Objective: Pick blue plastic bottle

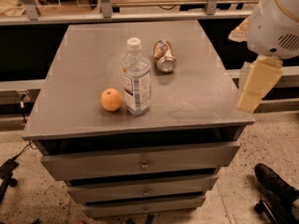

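Note:
The blue plastic bottle (136, 78) stands upright near the middle of the grey cabinet top (84, 55). It is clear, with a white cap and a pale blue-and-white label. An orange (111, 100) sits right beside it on the left. My gripper (254, 85), cream-coloured, hangs from the white arm (275, 22) over the cabinet's right front corner. It is well to the right of the bottle and touches nothing.
A brown-and-silver can (164, 56) lies on its side behind and to the right of the bottle. The cabinet has several drawers (140, 164) in front. Metal rails (140, 17) run behind it. A dark wheeled base (275, 190) sits on the floor at the lower right.

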Controlling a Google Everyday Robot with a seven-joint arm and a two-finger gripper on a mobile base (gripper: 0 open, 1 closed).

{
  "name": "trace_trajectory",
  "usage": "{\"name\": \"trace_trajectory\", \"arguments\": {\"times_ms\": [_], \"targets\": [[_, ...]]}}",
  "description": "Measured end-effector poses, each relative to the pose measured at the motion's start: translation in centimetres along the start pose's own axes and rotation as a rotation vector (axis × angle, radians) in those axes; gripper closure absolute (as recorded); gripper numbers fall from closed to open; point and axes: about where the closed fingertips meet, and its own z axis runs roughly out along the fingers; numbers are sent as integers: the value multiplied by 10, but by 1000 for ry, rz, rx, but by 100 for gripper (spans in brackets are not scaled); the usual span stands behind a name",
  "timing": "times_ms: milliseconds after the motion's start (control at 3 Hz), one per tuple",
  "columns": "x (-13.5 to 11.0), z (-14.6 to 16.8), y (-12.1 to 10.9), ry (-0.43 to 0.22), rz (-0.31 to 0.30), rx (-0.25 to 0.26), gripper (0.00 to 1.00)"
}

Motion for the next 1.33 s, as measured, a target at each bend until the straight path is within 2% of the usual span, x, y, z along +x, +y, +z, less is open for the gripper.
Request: {"name": "trace_trajectory", "arguments": {"times_ms": [333,667,1000,1333], "targets": [[-74,18,8,-77,-105,-41,0],[-102,23,13,-102,-152,-55,0],[-102,23,13,-102,-152,-55,0],[-108,24,8,-156,-157,-69,0]]}}
